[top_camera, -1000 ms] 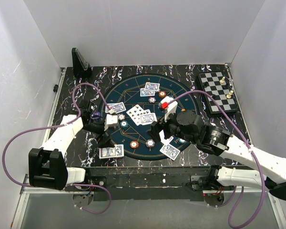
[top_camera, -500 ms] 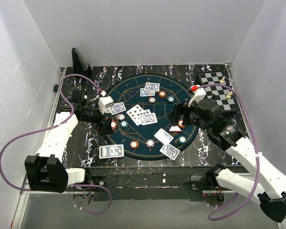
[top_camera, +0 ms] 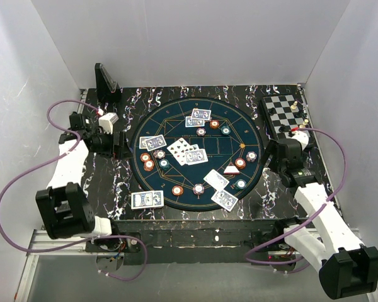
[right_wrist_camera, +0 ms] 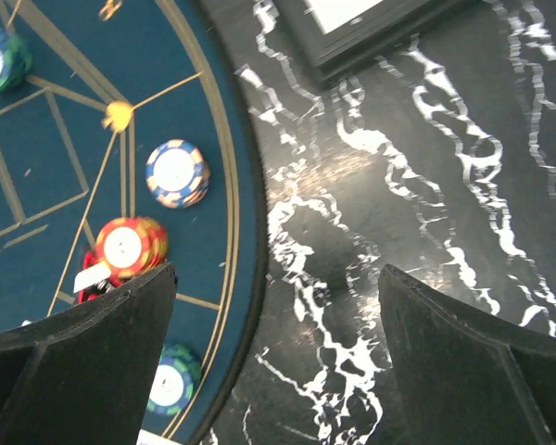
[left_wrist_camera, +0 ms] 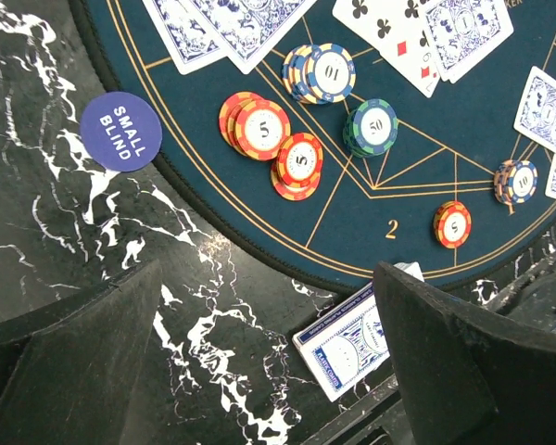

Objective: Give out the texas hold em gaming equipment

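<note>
Two arms stand at opposite sides of the round mat (top_camera: 176, 113), neither touching anything.

Left arm (top_camera: 72, 167): rises from its near-left base and the forearm runs away along the left table (top_camera: 264, 195) edge. The wrist turns inward toward the mat. Left gripper (top_camera: 118, 143) hangs over bare marble just beside the mat's left rim, jaws spread wide, nothing between them.

Right arm (top_camera: 321, 211): reaches from its near-right base up the right side, wrist bent toward the mat. Right gripper (top_camera: 274, 156) hangs over marble between the mat's right rim and the chessboard (top_camera: 283, 113), jaws likewise wide and empty.

Equipment lies as follows:
- Face-up cards (top_camera: 179, 149) sit near mat centre.
- Blue-backed cards (top_camera: 198, 117) lie in pairs around the mat, with a card deck off the mat at the near-left.
- Orange chips (left_wrist_camera: 259, 128) and a teal chip (left_wrist_camera: 375, 128) sit on the mat's left part.
- SMALL BLIND disc (left_wrist_camera: 120, 131) lies on marble just outside the rim.
- Triangle marker (top_camera: 231, 170) is on the right half of the mat, beside an orange chip.
</note>
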`<state>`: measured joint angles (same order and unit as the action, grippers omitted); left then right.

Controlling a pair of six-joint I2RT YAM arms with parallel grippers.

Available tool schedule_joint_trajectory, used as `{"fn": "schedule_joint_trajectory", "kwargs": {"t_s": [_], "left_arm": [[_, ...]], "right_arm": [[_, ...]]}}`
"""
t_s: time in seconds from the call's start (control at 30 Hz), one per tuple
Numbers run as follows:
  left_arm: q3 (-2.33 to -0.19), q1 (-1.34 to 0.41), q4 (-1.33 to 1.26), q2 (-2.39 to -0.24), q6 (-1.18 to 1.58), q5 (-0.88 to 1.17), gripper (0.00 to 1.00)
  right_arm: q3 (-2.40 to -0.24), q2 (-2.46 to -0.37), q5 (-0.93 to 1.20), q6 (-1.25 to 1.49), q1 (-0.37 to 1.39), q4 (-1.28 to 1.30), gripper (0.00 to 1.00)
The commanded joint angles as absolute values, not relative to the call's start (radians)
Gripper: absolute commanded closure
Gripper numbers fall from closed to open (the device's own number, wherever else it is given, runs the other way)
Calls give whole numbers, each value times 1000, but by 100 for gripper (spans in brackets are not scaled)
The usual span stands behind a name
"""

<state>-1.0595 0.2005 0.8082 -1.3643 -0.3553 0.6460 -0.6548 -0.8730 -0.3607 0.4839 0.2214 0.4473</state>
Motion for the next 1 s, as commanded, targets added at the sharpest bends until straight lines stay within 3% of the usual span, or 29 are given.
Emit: {"fn": "schedule_joint_trajectory", "kwargs": {"t_s": [0.0, 0.2, 0.43, 0.87, 0.97], "left_arm": [[-1098, 248, 838, -1428, -370, 761, 2], [-1010, 262, 631, -1316, -243, 600, 2], [-858, 262, 338, -1232, -85, 359, 2], [-591, 262, -182, -1278, -43, 388, 2], [-555, 261, -327, -1302, -8, 391, 2]], "right_arm": [[-669, -894, -622, 540, 206, 406, 2], [-631, -891, -641, 516, 134, 352, 2], [-499, -946, -658, 362, 87, 33, 4], [-423, -1290, -623, 172, 87, -677, 3], [-420, -1331, -611, 157, 86, -716, 3]]}}
